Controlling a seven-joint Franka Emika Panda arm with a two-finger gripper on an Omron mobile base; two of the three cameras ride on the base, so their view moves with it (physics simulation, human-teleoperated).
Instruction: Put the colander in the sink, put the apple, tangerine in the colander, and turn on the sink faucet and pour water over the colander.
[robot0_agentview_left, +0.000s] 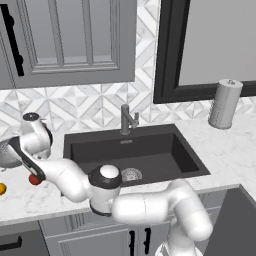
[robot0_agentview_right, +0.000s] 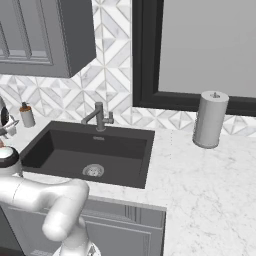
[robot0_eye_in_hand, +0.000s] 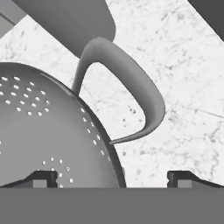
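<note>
Round grey perforated metal colander (robot0_eye_in_hand: 48, 131) sits on the white marble counter (robot0_eye_in_hand: 183, 100), left of the dark charcoal sink (robot0_agentview_left: 135, 150). Gripper (robot0_eye_in_hand: 112, 178) spread wide, empty, straddling the colander's rim beside its looped handle (robot0_eye_in_hand: 131, 87).

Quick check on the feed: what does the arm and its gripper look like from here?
A glossy white arm of thick rounded segments, with dark bands at the joints and a black collar under a white domed cap. The gripper has two small dark, blocky fingertips. No cables or markings show.
</note>
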